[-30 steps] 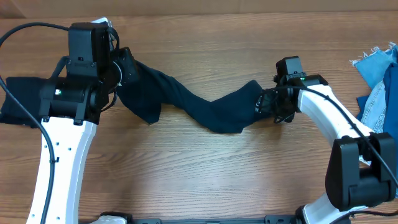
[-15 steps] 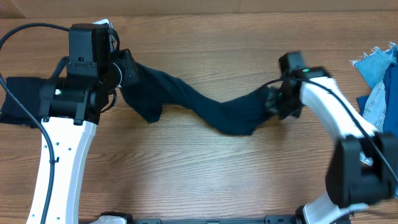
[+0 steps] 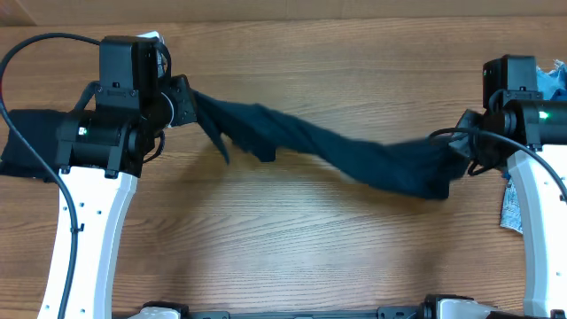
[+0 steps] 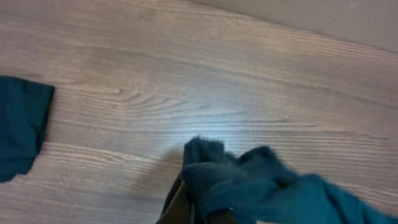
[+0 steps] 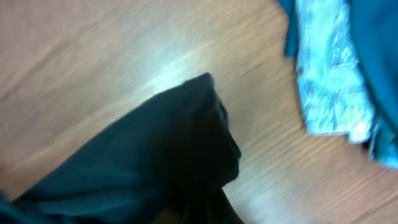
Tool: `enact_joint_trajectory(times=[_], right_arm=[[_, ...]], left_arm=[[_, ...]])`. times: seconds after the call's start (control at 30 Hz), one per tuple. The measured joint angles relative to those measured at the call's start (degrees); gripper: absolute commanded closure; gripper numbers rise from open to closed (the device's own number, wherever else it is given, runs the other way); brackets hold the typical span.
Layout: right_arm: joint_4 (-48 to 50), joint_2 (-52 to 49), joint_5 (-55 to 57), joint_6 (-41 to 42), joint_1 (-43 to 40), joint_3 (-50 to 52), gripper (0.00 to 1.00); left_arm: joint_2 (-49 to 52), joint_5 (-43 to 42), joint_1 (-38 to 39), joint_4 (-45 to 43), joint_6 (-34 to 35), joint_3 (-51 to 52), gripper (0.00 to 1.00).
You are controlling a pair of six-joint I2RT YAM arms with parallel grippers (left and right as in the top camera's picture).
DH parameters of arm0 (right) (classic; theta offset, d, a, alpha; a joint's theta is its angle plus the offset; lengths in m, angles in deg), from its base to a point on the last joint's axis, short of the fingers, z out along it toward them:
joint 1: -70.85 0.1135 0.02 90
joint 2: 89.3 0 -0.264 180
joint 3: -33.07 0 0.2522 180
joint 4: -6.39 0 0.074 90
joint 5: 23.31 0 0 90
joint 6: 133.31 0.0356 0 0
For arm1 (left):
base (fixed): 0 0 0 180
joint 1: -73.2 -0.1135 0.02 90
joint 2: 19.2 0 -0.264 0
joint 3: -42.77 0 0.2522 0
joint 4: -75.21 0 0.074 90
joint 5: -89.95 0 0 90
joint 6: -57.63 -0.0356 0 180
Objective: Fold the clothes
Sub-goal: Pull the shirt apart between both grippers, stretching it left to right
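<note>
Two grippers now hold one navy garment (image 3: 354,158) between them. The left gripper (image 3: 186,99) is closed on one end of it, at the upper left of the table (image 3: 301,257), in the same place as a second ago. The right gripper (image 3: 459,159) is what has changed. A second ago it stood near the middle of the table, at the other end of the cloth. Now it is clamped on that end and is far to the right, near the denim pieces (image 5: 329,81). So the garment, which lay in a slack wave, is drawn out into a long band from upper left to lower right. I judge this to be the spreading step before the fold itself, and the cloth is not flat yet.

The fabric is thin, soft and matte, dark navy, with no print. It is twisted along its length like a loose rope, with a flap hanging near the left end and a bunched lump at the right end. The denim is pale blue, looks stiffer, and has a frayed edge. A second dark cloth (image 3: 22,146) lies at the far left, partly under the left arm. The table is smooth wood with visible grain.
</note>
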Motion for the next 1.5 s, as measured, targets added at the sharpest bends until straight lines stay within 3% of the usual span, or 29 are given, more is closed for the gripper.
enact_joint_trajectory(times=[0.1, 0.13, 0.17, 0.23, 0.43, 0.6, 0.77, 0.9, 1.1, 1.2, 1.27, 1.43, 1.47, 1.5], right_arm=[[12.8, -0.2, -5.9, 0.0, 0.0, 0.2, 0.89], [15.2, -0.9, -7.3, 0.0, 0.0, 0.1, 0.78], [16.4, -2.1, -8.5, -0.2, 0.0, 0.0, 0.53], [16.2, -9.1, -11.4, -0.2, 0.0, -0.5, 0.35], [14.8, -24.8, -13.3, -1.4, 0.0, 1.3, 0.21], [20.1, -24.7, -16.3, -1.5, 0.0, 3.6, 0.23], [39.7, -24.7, -24.1, -3.6, 0.1, 10.6, 0.31], [46.9, -25.4, -25.6, -4.3, 0.3, 12.0, 0.35], [48.9, -31.8, -26.4, -4.5, 0.6, 12.1, 0.53], [50.5, -33.4, -26.4, -4.7, 1.8, 12.2, 0.74], [50.5, -33.4, -26.4, -4.5, 3.1, 12.2, 0.83], [45.2, -30.1, -26.6, -4.5, 3.3, 9.4, 0.87], [43.6, -28.3, -26.6, -4.7, 3.1, 8.1, 0.87], [42.0, -26.0, -26.6, -5.0, 2.9, 6.7, 0.88]], left_arm=[[0.0, 0.2, 0.0, -4.9, -1.7, 0.0, 0.96], [0.0, 0.2, 0.0, -6.6, -2.1, -0.1, 0.96], [0.0, 0.2, 0.0, -7.1, -2.3, -0.2, 0.96], [0.6, 0.2, 0.0, -7.2, -2.9, -0.5, 0.96], [4.5, 0.2, 0.0, -3.1, -3.1, -0.7, 0.96], [4.5, 0.2, 0.0, -3.0, -3.1, -0.7, 0.96], [4.5, 0.2, 0.0, -2.9, -3.1, -0.7, 0.96], [4.5, 0.2, 0.0, -3.0, -3.1, -0.7, 0.96], [4.5, 0.2, 0.0, -3.0, -3.1, -0.7, 0.96], [4.5, 0.2, 0.0, -2.9, -3.1, -0.7, 0.96], [4.5, 0.2, 0.0, -3.0, -3.1, -0.7, 0.96], [4.5, 0.2, 0.0, -3.0, -3.1, -0.7, 0.93], [4.5, 0.2, 0.0, -2.9, -3.1, -0.7, 0.9], [4.5, 0.2, 0.0, -3.0, -3.3, -0.7, 0.8]])
